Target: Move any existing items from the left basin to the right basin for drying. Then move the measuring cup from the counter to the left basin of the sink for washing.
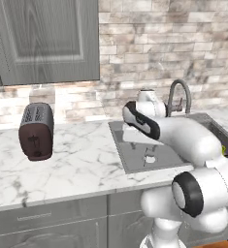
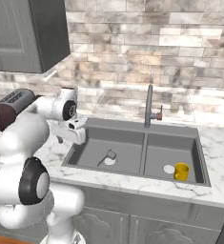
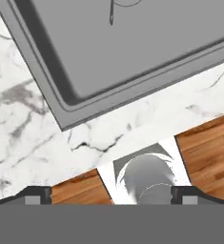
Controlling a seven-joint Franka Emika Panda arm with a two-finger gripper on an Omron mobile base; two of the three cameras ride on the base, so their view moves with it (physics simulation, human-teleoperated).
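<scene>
Seemingly the job is all but finished. Starting at the left, a dark toaster (image 1: pixel 36 131) stands on the marble worktop (image 1: pixel 76 164), well away from the sink (image 2: pixel 137 127). No cup can be seen on the bare stretch of worktop around it.

Next comes the arm, with its hand (image 2: pixel 71 131) hanging above the left rim of the sink, over the worktop edge. In the hand view the two fingers (image 3: pixel 35 194) sit far out at either side with nothing between them, so they are spread wide and empty.

Further right, in the left basin (image 2: pixel 92 143), the small grey measuring cup (image 2: pixel 110 154) lies touching the round drain, with its thin handle running off to the lower left. That is where the task wants it for washing.

Past the divider and the tap (image 2: pixel 148 105), the right basin (image 2: pixel 170 147) holds a yellow mug (image 2: pixel 181 171), standing upright just beside its own drain. I judge this to be the item shifted over for drying.

So both moves look done: the mug is on the right and the cup on the left. What is left, at most, is drawing the arm clear of the sink.
</scene>
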